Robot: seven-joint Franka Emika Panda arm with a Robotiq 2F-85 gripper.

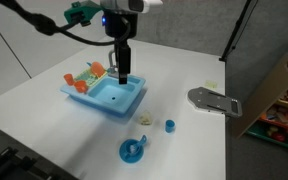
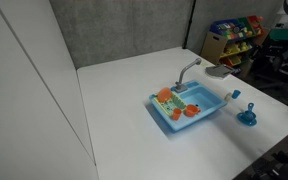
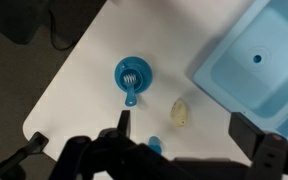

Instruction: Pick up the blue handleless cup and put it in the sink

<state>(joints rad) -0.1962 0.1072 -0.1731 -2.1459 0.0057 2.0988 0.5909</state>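
The blue handleless cup (image 1: pixel 169 126) is a tiny light-blue cylinder standing on the white table, to the right of the sink (image 1: pixel 106 96). In the wrist view the cup (image 3: pixel 154 145) shows only partly, at the lower edge behind the gripper body. My gripper (image 1: pixel 122 70) hangs open and empty beside the sink, well above the table. In the wrist view my gripper (image 3: pixel 185 122) has its dark fingers (image 3: pixel 124 118) wide apart, the cream lump (image 3: pixel 182 112) lying far below between them. The sink (image 3: pixel 254 60) fills that view's upper right. In an exterior view the sink (image 2: pixel 189 108) has a grey faucet (image 2: pixel 189 70).
A larger blue cup on a round saucer (image 1: pixel 134 150) sits near the table's front edge, seen also in the wrist view as the saucer (image 3: pixel 134 77). Orange and green toy dishes (image 1: pixel 88 76) fill the sink's rack. A grey flat object (image 1: pixel 214 100) lies at the table's right edge. Toy shelves (image 2: pixel 234 35) stand beyond.
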